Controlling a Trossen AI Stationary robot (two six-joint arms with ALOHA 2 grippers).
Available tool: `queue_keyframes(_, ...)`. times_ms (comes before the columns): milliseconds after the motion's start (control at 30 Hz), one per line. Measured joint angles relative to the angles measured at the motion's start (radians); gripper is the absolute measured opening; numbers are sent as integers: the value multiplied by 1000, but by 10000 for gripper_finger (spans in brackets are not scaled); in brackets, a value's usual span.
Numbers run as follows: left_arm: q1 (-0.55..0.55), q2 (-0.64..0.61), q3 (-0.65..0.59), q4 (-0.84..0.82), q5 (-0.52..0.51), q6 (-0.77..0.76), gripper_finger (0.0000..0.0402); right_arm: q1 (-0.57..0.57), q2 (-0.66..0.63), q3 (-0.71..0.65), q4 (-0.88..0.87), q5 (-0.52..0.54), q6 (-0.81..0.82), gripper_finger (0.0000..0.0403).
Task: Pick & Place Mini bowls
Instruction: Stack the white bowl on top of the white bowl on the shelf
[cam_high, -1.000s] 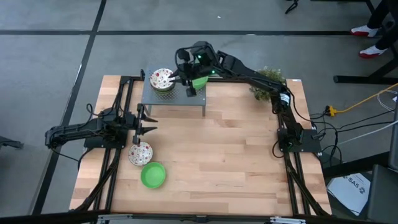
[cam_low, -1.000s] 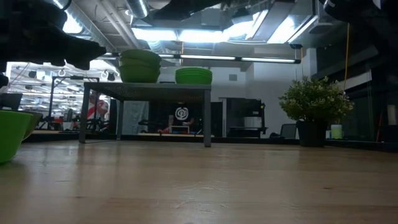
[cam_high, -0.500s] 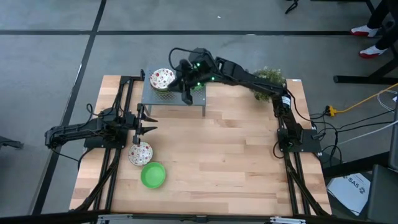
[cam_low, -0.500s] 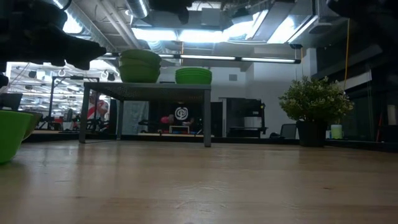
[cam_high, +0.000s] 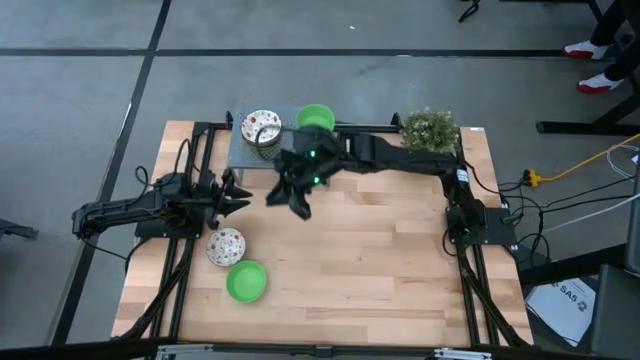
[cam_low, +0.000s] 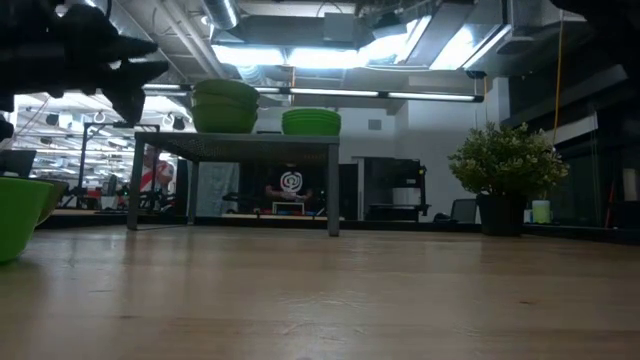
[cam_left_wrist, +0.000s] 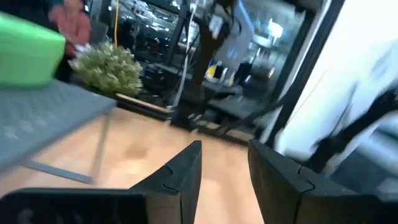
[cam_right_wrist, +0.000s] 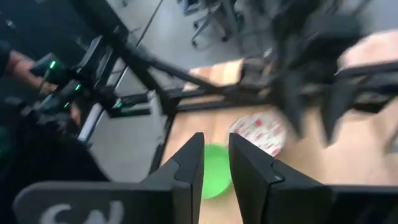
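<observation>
- The wooden surface (cam_high: 380, 250) carried a small grey stand (cam_high: 240, 160) at its far side.
- On the stand stood a speckled bowl stack (cam_high: 261, 127) and a green bowl (cam_high: 316, 117).
- Near the front left lay one speckled bowl (cam_high: 226, 245) and one green bowl on the wood (cam_high: 246, 281).
- The right hand (cam_high: 288, 196) hung over the middle, fingers narrowly apart, empty; I judged it was going for the next bowl.
- The left hand (cam_high: 232, 195) waited open, holding nothing.

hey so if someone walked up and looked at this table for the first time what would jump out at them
Probably the right arm stretched across the middle of the table, its right gripper empty, fingers slightly apart, just in front of the small grey stand. On that stand sit a speckled bowl stack and a bright green bowl stack. Near the left gripper, which waits open, a speckled bowl and a green bowl lie on the wood.
</observation>
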Motion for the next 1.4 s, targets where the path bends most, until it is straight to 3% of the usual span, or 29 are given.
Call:
queue_keyframes(200, 0, 0, 0, 44, -1, -362, 125, 65, 3, -23, -21, 44, -1, 75)
queue_keyframes(300, 0, 0, 0, 30, -25, -414, 125, 87, 13, -23, -14, 86, 4, 75)
queue_keyframes(400, 0, 5, 2, 29, -12, -416, 125, 99, 16, -23, -32, 88, 29, 75)
queue_keyframes(533, -21, 49, 73, -27, 90, -381, 125, 120, 6, -23, -88, 92, -30, 75)
queue_keyframes(633, -57, 122, 195, -197, 108, -274, 125, 133, -6, -23, -161, 95, -72, 75)
queue_keyframes(833, -138, 326, 471, -497, 78, -41, 125, 145, -7, -24, -383, 202, -64, 60)
queue_keyframes(1000, -207, 478, 628, -646, 81, 1, 125, 148, -15, -23, -493, 205, -88, 45)
queue_keyframes(1133, -294, 571, 707, -672, 77, -6, 125, 153, -18, -23, -588, 225, -133, 33)
queue_keyframes(1400, -485, 640, 783, -664, -168, -108, 125, 153, -41, -32, -771, 228, -218, 8)
